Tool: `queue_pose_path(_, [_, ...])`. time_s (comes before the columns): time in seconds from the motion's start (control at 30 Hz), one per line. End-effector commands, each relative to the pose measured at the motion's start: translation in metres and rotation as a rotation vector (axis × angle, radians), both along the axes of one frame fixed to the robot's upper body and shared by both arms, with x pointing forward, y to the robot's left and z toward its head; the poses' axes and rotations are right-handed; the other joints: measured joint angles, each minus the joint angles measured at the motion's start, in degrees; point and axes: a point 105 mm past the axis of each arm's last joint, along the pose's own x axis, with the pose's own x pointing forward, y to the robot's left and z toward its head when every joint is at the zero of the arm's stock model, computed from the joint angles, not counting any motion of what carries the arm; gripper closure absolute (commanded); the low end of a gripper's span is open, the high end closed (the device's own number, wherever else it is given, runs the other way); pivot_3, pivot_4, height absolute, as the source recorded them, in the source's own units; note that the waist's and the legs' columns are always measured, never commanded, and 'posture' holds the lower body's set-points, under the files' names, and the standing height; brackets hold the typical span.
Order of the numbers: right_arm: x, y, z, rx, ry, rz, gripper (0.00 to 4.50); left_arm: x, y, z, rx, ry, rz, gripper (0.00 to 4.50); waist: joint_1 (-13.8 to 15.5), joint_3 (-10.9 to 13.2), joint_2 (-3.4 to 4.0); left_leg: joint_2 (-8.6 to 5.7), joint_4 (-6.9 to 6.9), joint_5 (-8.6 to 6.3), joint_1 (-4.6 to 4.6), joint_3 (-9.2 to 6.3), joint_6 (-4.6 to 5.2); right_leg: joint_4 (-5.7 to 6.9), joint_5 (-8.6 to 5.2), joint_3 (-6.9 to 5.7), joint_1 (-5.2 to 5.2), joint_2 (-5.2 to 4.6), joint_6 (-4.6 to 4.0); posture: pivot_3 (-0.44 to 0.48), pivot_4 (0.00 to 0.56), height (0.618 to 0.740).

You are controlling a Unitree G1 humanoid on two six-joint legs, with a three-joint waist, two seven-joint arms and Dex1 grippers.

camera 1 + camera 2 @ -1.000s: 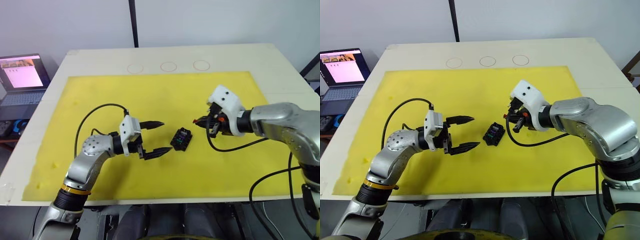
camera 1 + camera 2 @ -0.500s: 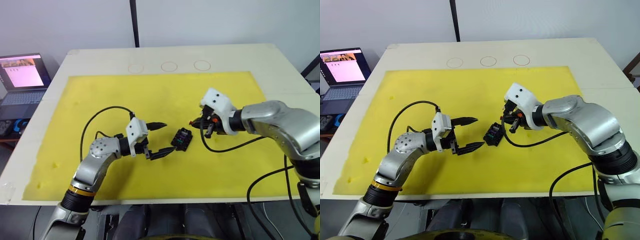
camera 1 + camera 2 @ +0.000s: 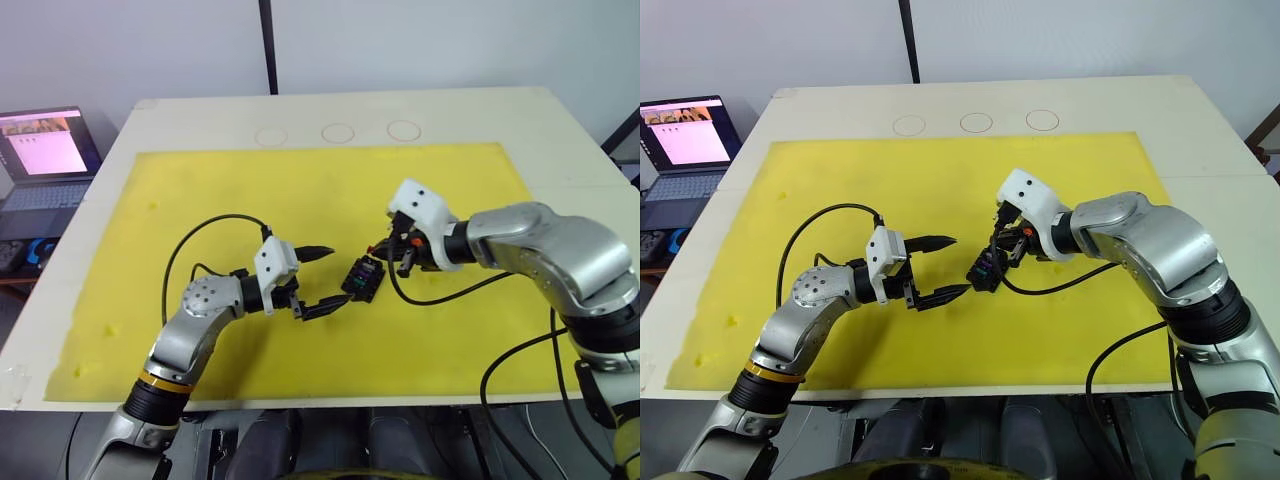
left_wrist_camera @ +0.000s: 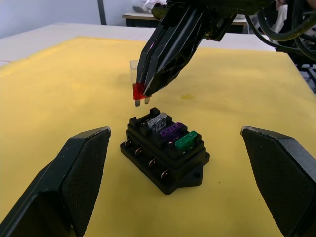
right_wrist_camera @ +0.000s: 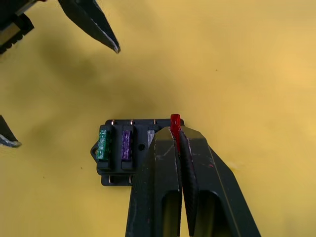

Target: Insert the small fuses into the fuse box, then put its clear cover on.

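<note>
Right claw [image 4: 143, 95] pinched closed and angled downward; left claw [image 3: 322, 278] spread wide, level.

The clear cover [image 4: 133, 70] (behind the right gripper [image 4: 143, 93]) shows only partly.

A red fuse [image 4: 138, 91], green fuse [image 4: 185, 140] and purple fuse [image 4: 172, 131] are seen with a black fuse box [image 4: 165, 158] on yellow foam [image 3: 240, 200].

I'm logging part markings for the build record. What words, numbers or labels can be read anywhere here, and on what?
None can be read.
Fuse box: no marking shows.
Red fuse in the right gripper, and the seated fuses: ratings too small to tell.
Laptop screen: content too blurred to read.
</note>
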Motion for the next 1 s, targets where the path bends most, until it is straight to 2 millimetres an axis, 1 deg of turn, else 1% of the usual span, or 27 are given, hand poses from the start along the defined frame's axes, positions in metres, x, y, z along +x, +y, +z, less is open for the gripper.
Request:
queue_pose_path(0.03, [0.0,0.001,0.005,-0.001,-0.034,0.013,4.45,-0.001,-0.001,0.007,-0.016,-0.038,0.001,0.0,0.0,0.0,0.0,0.0,0.0,0.0,0.0,0.0,0.0,0.0,0.0,0.0,0.0,0.0,0.0,0.0,0.15,0.74])
queue_pose_path(0.33, [-0.002,0.003,0.001,-0.011,-0.028,0.031,4.45,-0.001,0.002,0.006,-0.009,-0.042,0.01,0.0,0.0,0.0,0.0,0.0,0.0,0.0,0.0,0.01,0.0,0.0,0.0,0.0,0.0,0.0,0.0,0.0,0.15,0.74])
queue_pose_path(0.5, [0.001,-0.002,-0.005,-0.025,-0.031,0.014,4.45,-0.002,0.002,0.005,-0.006,-0.044,0.008,0.0,0.0,0.0,0.0,0.0,0.0,0.0,0.0,0.0,0.0,0.0,0.0,0.0,0.0,0.0,0.0,0.0,0.15,0.74])
queue_pose_path(1.0, [0.005,-0.003,-0.006,-0.005,-0.025,-0.016,4.45,-0.002,-0.002,0.005,-0.012,-0.042,0.0,0.0,0.0,0.0,0.0,0.0,0.0,0.0,-0.01,0.01,-0.01,0.0,0.0,0.0,0.0,0.0,0.0,0.0,0.15,0.74])
